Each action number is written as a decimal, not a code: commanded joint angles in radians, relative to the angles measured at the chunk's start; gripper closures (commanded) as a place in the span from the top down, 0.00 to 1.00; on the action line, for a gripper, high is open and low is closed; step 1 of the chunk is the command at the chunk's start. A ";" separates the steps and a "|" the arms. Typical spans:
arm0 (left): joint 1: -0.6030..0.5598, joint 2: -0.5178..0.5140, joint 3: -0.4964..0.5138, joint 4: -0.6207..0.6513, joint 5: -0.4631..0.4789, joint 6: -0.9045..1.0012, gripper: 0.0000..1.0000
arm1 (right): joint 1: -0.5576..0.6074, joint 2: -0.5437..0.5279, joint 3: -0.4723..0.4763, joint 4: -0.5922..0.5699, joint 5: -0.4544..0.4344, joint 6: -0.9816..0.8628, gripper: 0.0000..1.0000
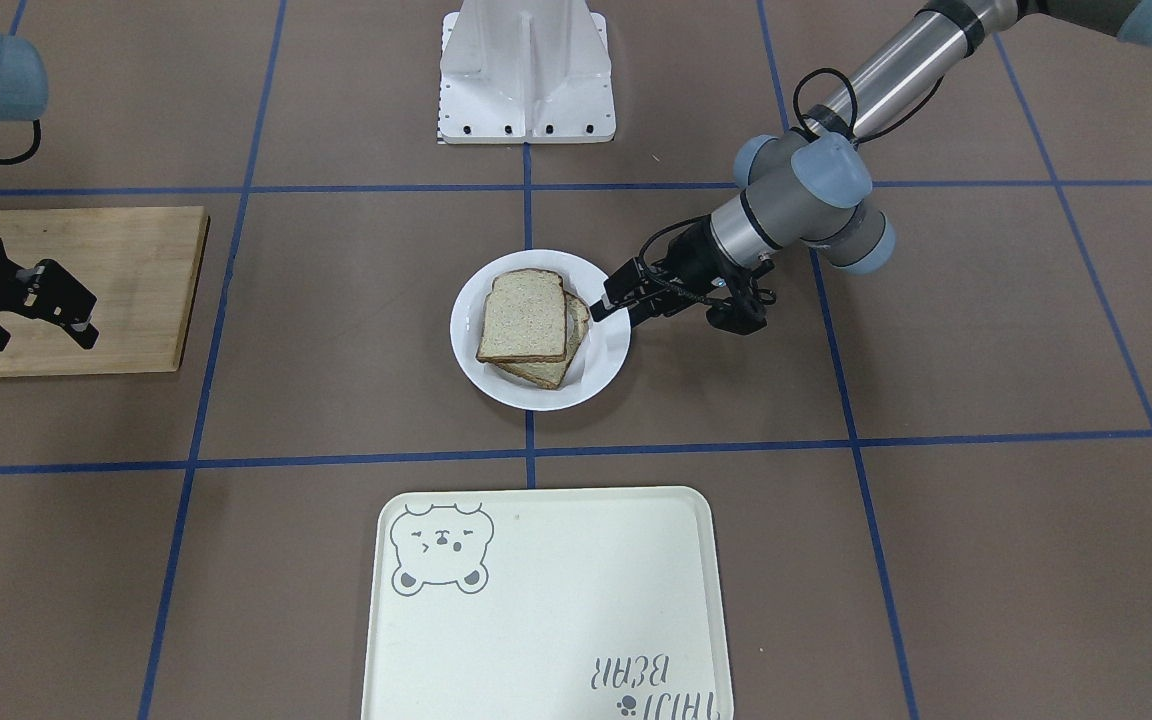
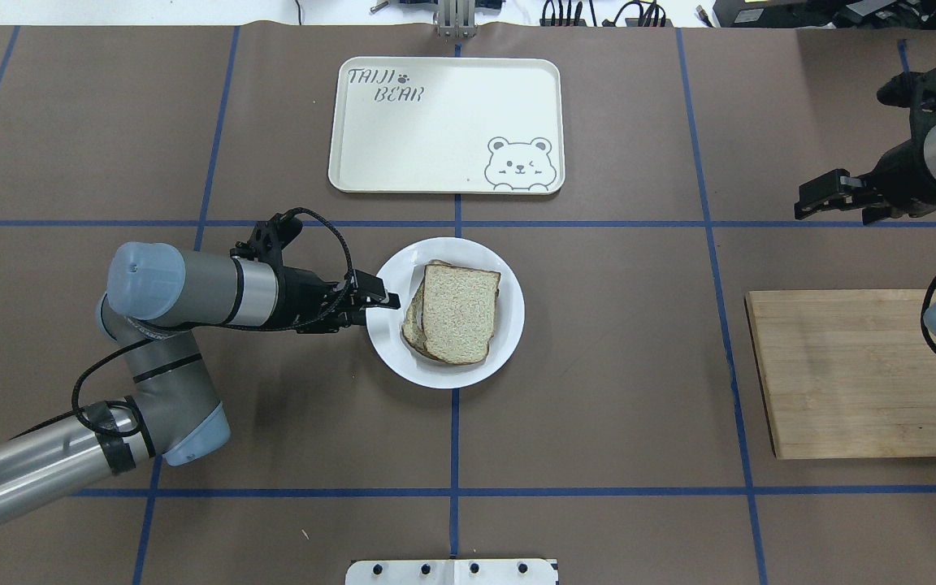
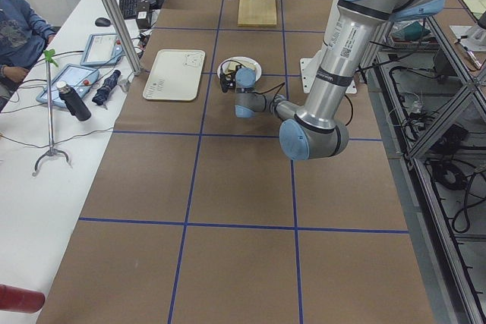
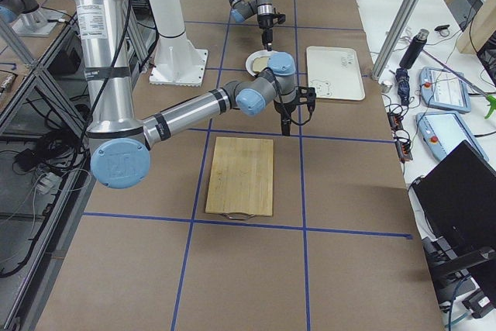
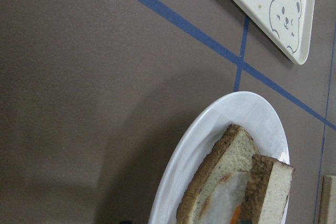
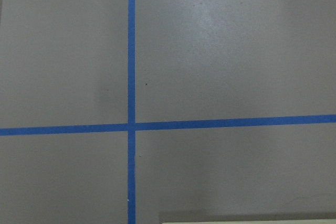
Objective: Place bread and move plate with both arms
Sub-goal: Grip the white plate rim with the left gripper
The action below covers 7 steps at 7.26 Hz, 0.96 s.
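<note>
- At table centre, the plate (image 2: 510, 325) carries the bread (image 2: 457, 313), which lies on top of an egg-bearing slice (image 5: 223, 203), offset slightly so the lower slice's edge shows.
- Left gripper (image 2: 387, 301): its tips are at the plate's rim on the robot's left side, just beside the bread and apart from it. The tips do not clamp the rim but merely hover over it.
- Right gripper (image 2: 834, 210): raised, jaws parted and holding nothing, well apart from the plate, near the far corner of the wooden board (image 2: 842, 382).
- Surface: a brown table covering (image 2: 614, 406) divided into squares by blue tape. A cream bear tray (image 2: 435, 138) lies just beyond the plate, and a white mounting base (image 1: 526, 70) stands on the robot's side.
- Room: aluminium framing and a side bench with tablets, a bottle and a seated person.
- Count: two arms, two slices, one plate, one tray, one board.
</note>
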 commanded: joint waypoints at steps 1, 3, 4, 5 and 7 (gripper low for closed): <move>0.017 -0.001 0.004 0.000 0.001 0.000 0.60 | 0.000 0.001 -0.001 0.000 0.000 0.000 1.00; 0.024 -0.001 0.007 0.000 0.003 0.000 0.58 | 0.000 0.001 -0.001 0.000 0.000 0.000 1.00; 0.038 -0.003 0.009 0.000 0.021 0.000 0.54 | 0.000 0.001 -0.001 0.000 0.000 0.000 1.00; 0.043 -0.007 0.009 -0.001 0.023 0.000 0.43 | 0.000 0.001 -0.001 0.000 0.001 0.000 1.00; 0.044 -0.006 0.009 -0.001 0.023 0.000 0.00 | 0.000 0.000 -0.001 0.000 0.001 0.000 1.00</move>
